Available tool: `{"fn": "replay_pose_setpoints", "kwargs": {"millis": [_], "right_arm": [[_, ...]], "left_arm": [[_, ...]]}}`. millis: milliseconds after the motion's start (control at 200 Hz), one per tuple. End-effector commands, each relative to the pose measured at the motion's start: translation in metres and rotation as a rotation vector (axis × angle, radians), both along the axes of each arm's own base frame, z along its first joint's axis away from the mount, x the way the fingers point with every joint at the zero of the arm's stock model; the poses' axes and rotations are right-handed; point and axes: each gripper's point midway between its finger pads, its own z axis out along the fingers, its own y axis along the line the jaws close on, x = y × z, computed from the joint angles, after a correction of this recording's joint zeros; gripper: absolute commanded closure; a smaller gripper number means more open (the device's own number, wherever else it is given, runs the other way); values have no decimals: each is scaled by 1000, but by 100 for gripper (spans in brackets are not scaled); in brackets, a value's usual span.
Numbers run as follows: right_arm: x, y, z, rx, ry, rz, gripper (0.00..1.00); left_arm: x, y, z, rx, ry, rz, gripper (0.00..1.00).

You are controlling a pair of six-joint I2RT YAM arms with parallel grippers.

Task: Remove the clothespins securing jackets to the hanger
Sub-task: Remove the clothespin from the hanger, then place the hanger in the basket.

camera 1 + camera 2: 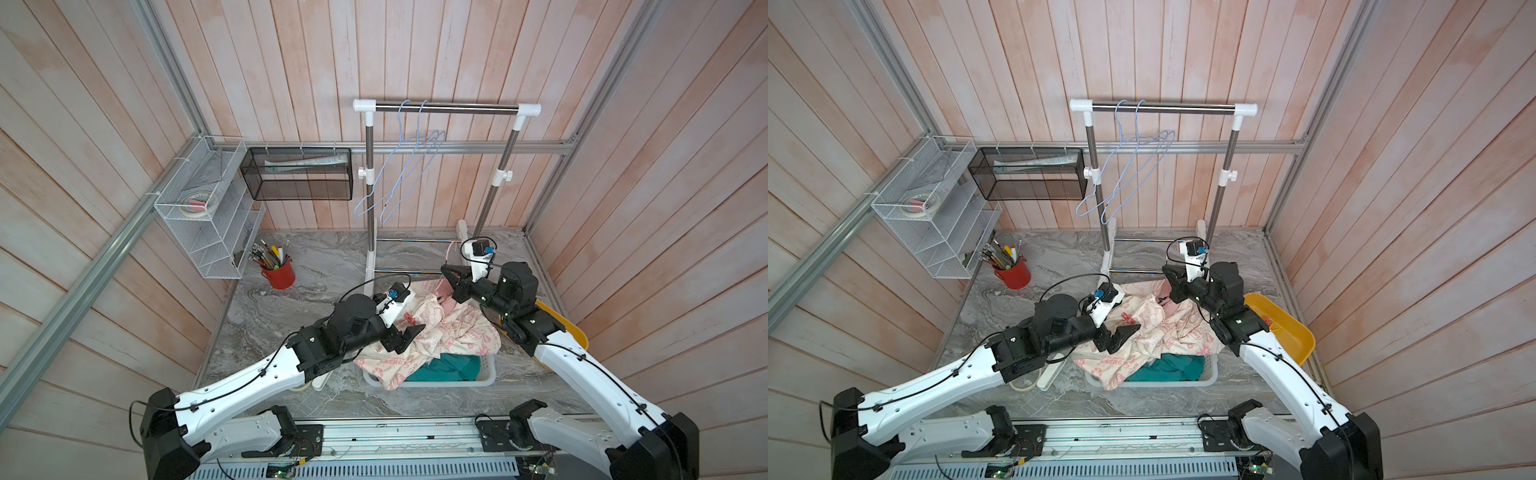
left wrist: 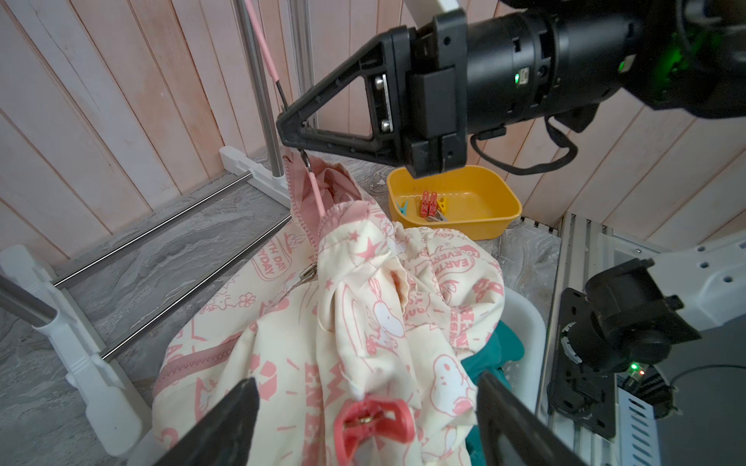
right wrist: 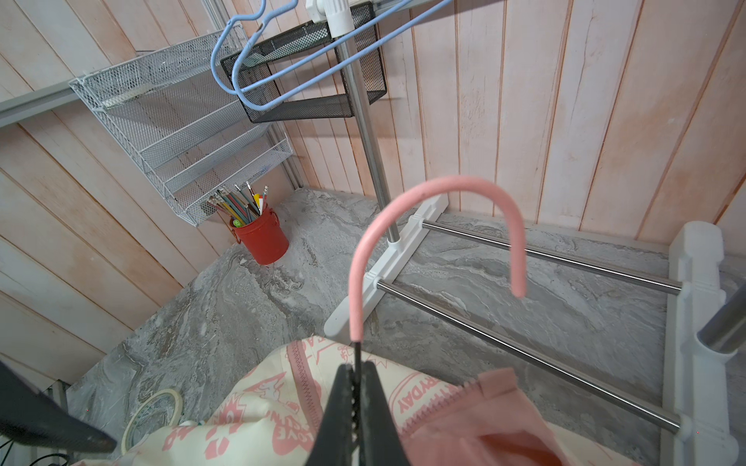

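Note:
A cream pink-printed jacket [image 1: 457,328] [image 2: 363,282] hangs from a pink hanger [image 3: 403,197] [image 2: 264,44] and slumps over a white basket [image 1: 486,376]. My right gripper [image 3: 355,369] [image 1: 444,269] is shut on the hanger's bare wire neck, just under the hook. A red-coral clothespin [image 2: 373,419] [image 1: 409,319] is clipped on a fold of the cream jacket. My left gripper [image 2: 365,387] is open, and the clothespin sits between its fingers without touching them. A teal jacket [image 1: 449,368] [image 2: 496,347] lies in the basket under the cream one.
A yellow tray [image 1: 1296,336] [image 2: 484,226] at the right holds loose clothespins [image 2: 430,203]. Behind stands the clothes rack [image 1: 446,107] with two bare blue hangers [image 1: 399,174]. A red pencil cup [image 1: 278,274], wire shelves [image 1: 208,216] and a tape roll [image 1: 1022,384] are on the left.

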Motion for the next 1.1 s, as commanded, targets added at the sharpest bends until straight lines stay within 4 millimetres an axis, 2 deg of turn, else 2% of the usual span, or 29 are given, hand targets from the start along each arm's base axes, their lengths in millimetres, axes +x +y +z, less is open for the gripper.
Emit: {"fn": "replay_pose_setpoints", "kwargs": {"millis": [0, 45, 55, 80, 220, 700, 865, 945, 1045, 1095], "right_arm": [[1, 0, 9, 16, 0, -11, 100], [2, 0, 8, 15, 1, -11, 100], [2, 0, 8, 15, 1, -11, 100], [2, 1, 8, 15, 1, -10, 100], [3, 0, 7, 11, 1, -12, 100], [5, 0, 8, 8, -2, -22, 100], [5, -2, 8, 7, -1, -31, 100], [5, -2, 8, 7, 1, -33, 100], [5, -3, 7, 9, 3, -35, 100], [4, -2, 7, 10, 4, -35, 100]], "left_arm": [[-1, -6, 5, -16, 19, -20, 19], [0, -6, 3, -14, 26, -16, 23], [9, -1, 3, -14, 25, 12, 24], [12, 1, 3, -13, 26, 25, 26], [19, 4, 0, -5, 41, 64, 37], [17, 9, 3, -33, 68, 89, 58], [17, 9, 6, -49, 89, 97, 61], [16, 8, 11, -68, 98, 95, 69], [16, 8, 14, -83, 113, 101, 86], [15, 7, 18, -90, 119, 96, 89]]}}
